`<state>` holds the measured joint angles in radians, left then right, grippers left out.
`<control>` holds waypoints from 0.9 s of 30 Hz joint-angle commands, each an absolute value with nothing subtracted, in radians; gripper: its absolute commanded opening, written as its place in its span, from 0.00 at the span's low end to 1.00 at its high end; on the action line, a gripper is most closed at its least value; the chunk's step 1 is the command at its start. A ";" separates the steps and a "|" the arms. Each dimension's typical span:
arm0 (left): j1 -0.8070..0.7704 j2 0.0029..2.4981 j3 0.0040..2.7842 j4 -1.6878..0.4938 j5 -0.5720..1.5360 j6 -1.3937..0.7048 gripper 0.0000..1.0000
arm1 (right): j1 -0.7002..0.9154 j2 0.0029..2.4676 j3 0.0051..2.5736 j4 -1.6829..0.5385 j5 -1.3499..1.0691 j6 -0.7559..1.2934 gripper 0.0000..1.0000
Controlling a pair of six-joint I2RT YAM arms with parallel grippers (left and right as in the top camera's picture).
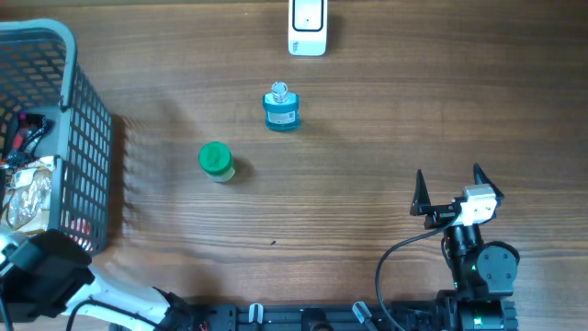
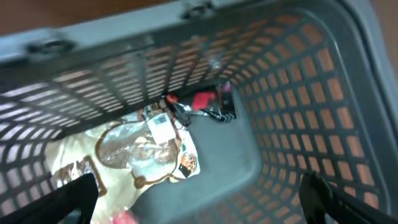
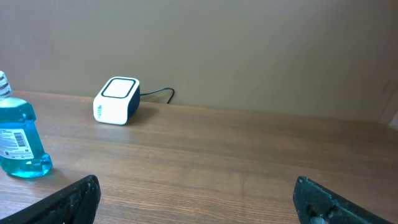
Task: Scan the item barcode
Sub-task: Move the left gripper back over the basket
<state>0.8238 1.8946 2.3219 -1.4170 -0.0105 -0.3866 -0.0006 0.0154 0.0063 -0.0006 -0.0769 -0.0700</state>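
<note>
Left gripper (image 2: 199, 194), jaws wide, hangs over the basket (image 1: 90, 165). The crinkly packet (image 2: 124, 149) inside (probably the item) wants a centred, straight descent. Right gripper (image 1: 449, 175), fingers likewise spread, sits well apart from the basket.

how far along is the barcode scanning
Done: nothing evident; the blue mouthwash bottle and green-lidded jar stand apart from the scanner. In hand: nothing; left pincer hangs open over the basket, right pincer open above the table. Left: grasp an item and scan it.
</note>
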 commanded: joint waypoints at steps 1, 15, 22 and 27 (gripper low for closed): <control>0.777 1.912 2.220 -1.294 -0.038 -0.125 1.00 | 0.001 0.009 0.005 0.002 -0.068 -0.078 1.00; 0.703 1.914 1.751 -0.995 -0.218 0.596 1.00 | 0.001 0.009 0.005 0.002 -0.068 -0.078 1.00; 0.701 1.926 1.668 -0.732 -0.263 0.691 1.00 | 0.001 0.009 0.005 0.002 -0.068 -0.078 1.00; 0.701 2.003 1.668 -0.686 -0.261 0.703 1.00 | 0.001 0.009 0.005 0.002 -0.068 -0.078 1.00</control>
<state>0.7067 1.9308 1.6764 -0.6987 -0.2516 0.6743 -0.0006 0.0154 0.0063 -0.0010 -0.0769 -0.0700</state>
